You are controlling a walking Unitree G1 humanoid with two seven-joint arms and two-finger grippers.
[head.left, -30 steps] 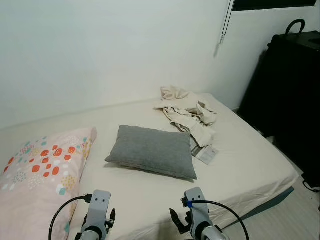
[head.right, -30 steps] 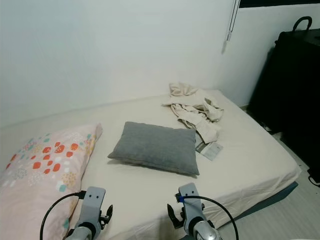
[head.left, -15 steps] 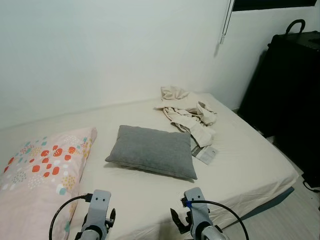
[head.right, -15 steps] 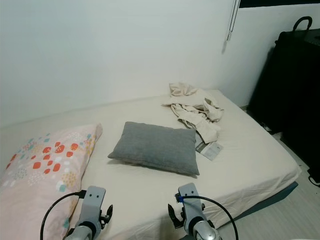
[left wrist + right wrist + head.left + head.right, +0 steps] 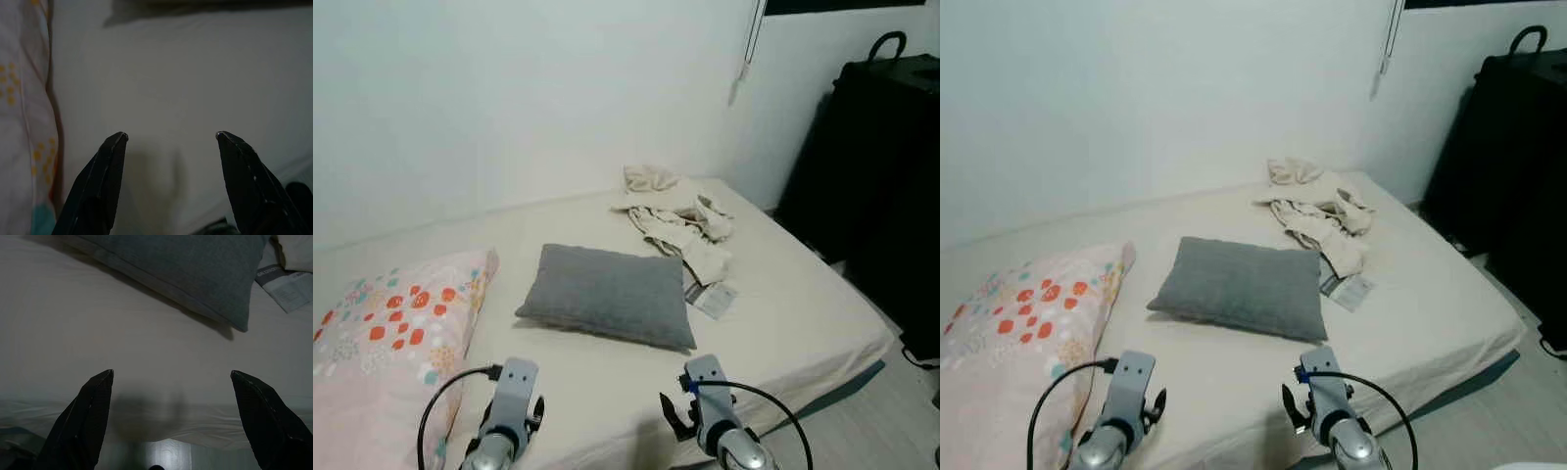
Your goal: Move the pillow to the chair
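My left end effector (image 5: pixel 169 139) hangs low over the near edge of the bed (image 5: pixel 783 323), fingers (image 5: pixel 105 171) spread wide apart w/ nothing between them, just bare cream sheet under the tips. Right end effector (image 5: pixel 171 377) is alongside it, also over the near edge, fingers (image 5: pixel 88 416) likewise spread apart & holding nothing; below the tips the sheet drops off to pale floor (image 5: pixel 161 450). Ahead of both, roughly centred btwn them and well apart from either, lies the grey pillow (image 5: pixel 605 294), flat on the sheet, long side running across; in the right wrist view its near corner (image 5: pixel 195 274) sits just beyond the fingertips' reach, no contact. Just beside the left end effector, on its outer side, is a bigger pale pink pillow (image 5: pixel 386 338) w/ red, orange & teal spots; its edge shows next to the left finger in the left wrist view (image 5: pixel 22 122). Past the grey pillow's far right corner, touching or nearly so, a small printed paper packet (image 5: pixel 713 299) lies on the sheet. Further out, a crumpled heap of cream clothes (image 5: pixel 675 220) near the white wall (image 5: pixel 509 98). Off to my right beyond the bed, a tall black piece of furniture (image 5: pixel 886 186) w/ a curved handle on top, and a cord (image 5: pixel 747 44) hanging down the wall.
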